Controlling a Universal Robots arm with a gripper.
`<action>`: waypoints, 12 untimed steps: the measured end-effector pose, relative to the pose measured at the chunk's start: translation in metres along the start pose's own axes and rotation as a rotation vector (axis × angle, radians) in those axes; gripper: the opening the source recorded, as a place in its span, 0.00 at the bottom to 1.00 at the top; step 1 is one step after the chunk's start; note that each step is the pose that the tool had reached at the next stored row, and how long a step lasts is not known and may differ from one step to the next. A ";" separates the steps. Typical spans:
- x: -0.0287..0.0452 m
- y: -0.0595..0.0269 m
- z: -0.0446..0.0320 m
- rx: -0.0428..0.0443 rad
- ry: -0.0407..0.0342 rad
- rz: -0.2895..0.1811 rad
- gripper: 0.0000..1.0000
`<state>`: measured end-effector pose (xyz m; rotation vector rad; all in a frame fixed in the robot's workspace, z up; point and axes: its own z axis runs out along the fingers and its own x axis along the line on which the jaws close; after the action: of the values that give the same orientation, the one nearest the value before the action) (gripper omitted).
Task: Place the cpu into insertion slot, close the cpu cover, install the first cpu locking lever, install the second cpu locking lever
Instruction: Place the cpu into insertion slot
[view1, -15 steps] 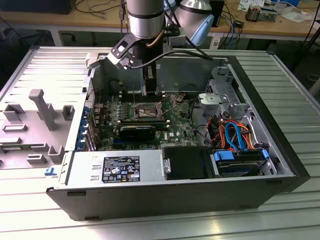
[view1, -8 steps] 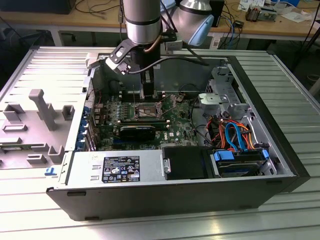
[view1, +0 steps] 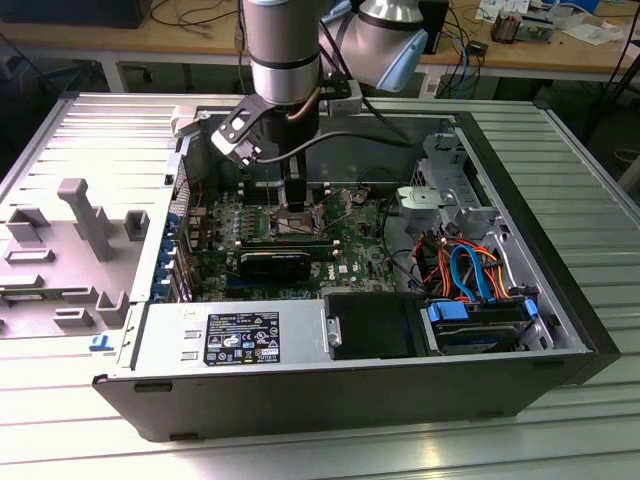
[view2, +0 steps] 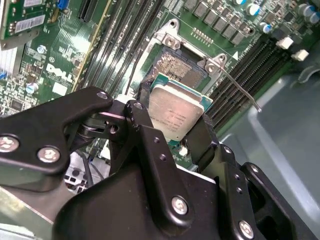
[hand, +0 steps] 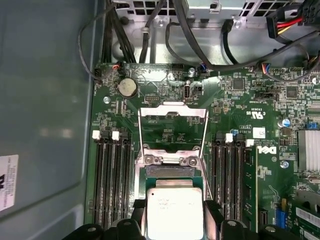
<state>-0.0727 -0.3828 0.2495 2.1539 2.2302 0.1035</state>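
Black gripper (view2: 176, 120) fingers pinch the cpu (view2: 172, 107) by opposite edges, holding it above the open insertion slot (view2: 172, 67), not seated. Beyond, the cpu cover (hand: 172, 112) lies flipped back. Likely risk: a tilted or misaligned chip could bend the socket's pins.

A ribbed metal table (view1: 575, 160) carries an open computer case (view1: 350, 390) and a grey fixture (view1: 85, 207).
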 end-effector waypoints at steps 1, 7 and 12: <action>-0.0001 -0.0002 0.0023 0.0000 0.0000 0.000 0.54; -0.0002 -0.0008 0.0085 -0.0025 -0.0028 0.024 0.54; -0.0003 -0.0010 0.0125 -0.0198 -0.0036 0.023 0.54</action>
<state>-0.0727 -0.3829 0.2369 2.1685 2.1932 0.1217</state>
